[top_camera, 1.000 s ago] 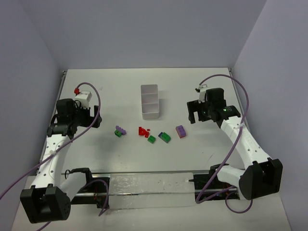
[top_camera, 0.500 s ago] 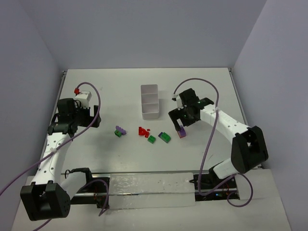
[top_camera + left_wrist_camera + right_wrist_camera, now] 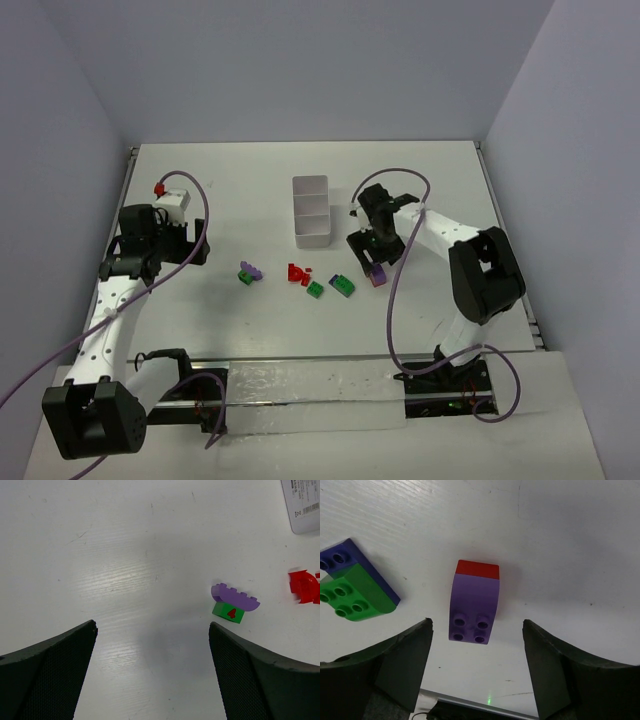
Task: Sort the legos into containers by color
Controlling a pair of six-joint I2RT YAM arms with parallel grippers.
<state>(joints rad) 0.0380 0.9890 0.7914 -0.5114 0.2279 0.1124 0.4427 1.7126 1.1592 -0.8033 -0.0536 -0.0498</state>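
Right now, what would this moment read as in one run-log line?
step: pre-grasp | right gripper: open above purple brick | left gripper: open, holding nothing | tray: looks empty

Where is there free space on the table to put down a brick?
Free: the table behind the tray, and between the left gripper and the purple-green brick. Crowded: the brick row before the tray, where the right gripper hovers.

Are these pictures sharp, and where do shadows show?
Top view: soft, even light. Left wrist view: a faint grey shadow on the table between the dark gripper fingers. Right wrist view: the purple brick is sharp, with shadow to its right.
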